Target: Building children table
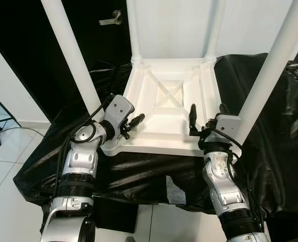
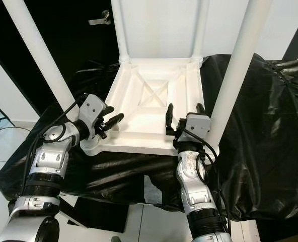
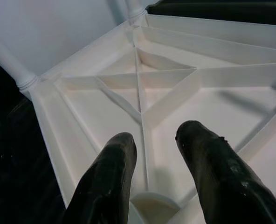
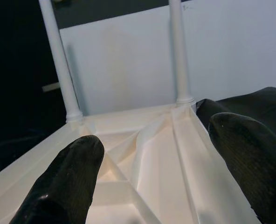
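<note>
A white children's table lies upside down on a black sheet, its ribbed underside facing up. Both far legs stand upright in their corners. The near left leg rises beside my left wrist, which hides its foot. The near right leg rises just right of my right wrist. My left gripper hovers open over the near left corner, pointing at the table's middle, holding nothing. My right gripper stands open and empty above the near edge, fingers pointing forward.
The black plastic sheet covers the low surface and hangs over its edges. A dark door with a metal handle and a white wall stand behind. White tiled floor with a cable lies to the left.
</note>
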